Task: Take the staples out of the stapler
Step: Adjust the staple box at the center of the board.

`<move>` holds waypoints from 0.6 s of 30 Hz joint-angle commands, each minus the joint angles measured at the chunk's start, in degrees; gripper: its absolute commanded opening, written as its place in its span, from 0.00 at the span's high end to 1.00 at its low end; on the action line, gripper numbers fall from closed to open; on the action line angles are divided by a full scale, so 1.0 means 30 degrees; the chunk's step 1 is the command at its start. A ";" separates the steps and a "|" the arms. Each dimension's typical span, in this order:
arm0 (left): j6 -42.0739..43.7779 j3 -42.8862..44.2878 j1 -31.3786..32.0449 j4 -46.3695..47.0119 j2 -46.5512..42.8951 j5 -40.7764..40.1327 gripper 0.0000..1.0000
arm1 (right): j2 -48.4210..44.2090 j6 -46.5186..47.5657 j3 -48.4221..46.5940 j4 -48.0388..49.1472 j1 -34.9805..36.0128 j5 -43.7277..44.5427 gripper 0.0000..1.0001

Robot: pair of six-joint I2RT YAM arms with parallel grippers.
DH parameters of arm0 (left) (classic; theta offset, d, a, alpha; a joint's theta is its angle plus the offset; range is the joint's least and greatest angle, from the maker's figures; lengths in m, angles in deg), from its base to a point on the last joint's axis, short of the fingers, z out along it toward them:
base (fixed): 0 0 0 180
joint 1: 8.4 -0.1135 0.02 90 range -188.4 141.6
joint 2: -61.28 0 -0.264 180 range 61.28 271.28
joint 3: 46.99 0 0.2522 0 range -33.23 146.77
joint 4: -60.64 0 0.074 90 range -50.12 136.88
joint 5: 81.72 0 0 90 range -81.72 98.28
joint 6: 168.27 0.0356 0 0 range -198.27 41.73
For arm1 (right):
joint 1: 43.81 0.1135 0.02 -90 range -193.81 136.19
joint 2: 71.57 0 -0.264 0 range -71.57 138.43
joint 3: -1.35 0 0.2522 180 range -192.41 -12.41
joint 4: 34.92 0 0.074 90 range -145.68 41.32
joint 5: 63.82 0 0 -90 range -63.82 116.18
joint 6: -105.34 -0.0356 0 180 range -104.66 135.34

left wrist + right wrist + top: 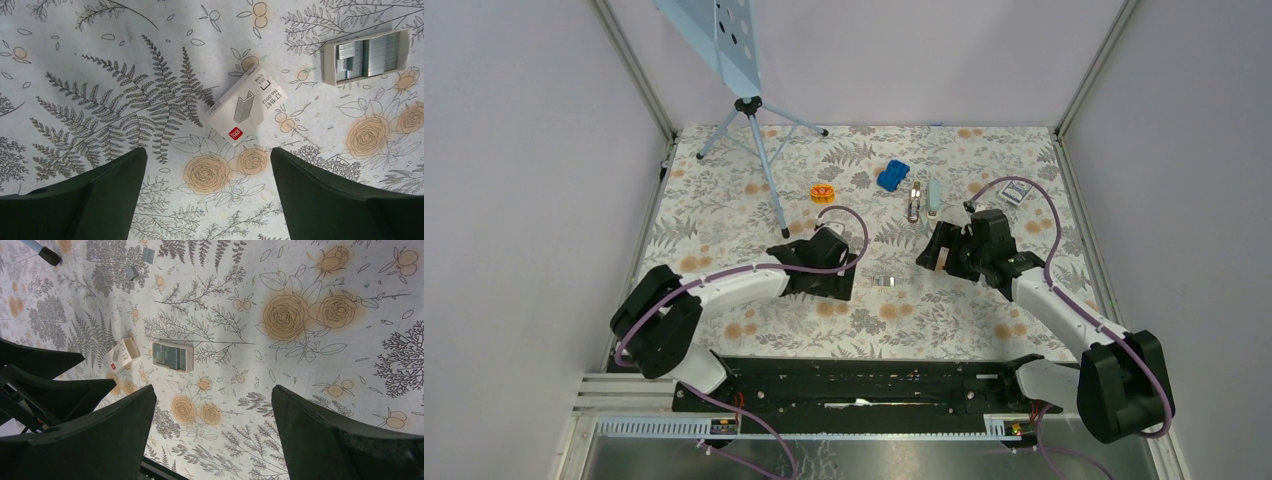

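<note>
The stapler (922,202) lies at the back of the flowered mat, a pale body beside a silvery metal part. Neither gripper touches it. A tiny silvery-grey strip that looks like the staples (132,273) lies on the mat, with another small grey piece (148,255) just beyond. My left gripper (207,152) is open over bare mat, just short of a small white box (247,105) with a red mark. My right gripper (214,390) is open too, with nothing between its fingers. It hangs right of the left gripper (849,278).
An open tray of staples (367,56) lies beside the white box, also seen as the tray (883,281). A blue object (891,176), an orange object (823,193) and a small box (1016,192) sit at the back. A tripod (759,150) stands back left.
</note>
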 commanded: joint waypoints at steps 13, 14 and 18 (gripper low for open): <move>-0.0333 -0.0297 0.0158 0.0742 0.2113 -0.0456 0.02 | 0.0432 0.0006 -0.0685 0.0181 -0.0014 -0.0254 0.08; -0.0443 -0.0297 0.0143 0.0691 0.2151 -0.0627 0.03 | 0.0436 -0.0009 -0.0705 0.0184 -0.0031 -0.0289 0.08; -0.0850 -0.0453 0.0158 0.0591 0.2007 -0.1166 0.09 | 0.0487 -0.0057 -0.0708 0.0213 -0.0014 -0.0254 0.08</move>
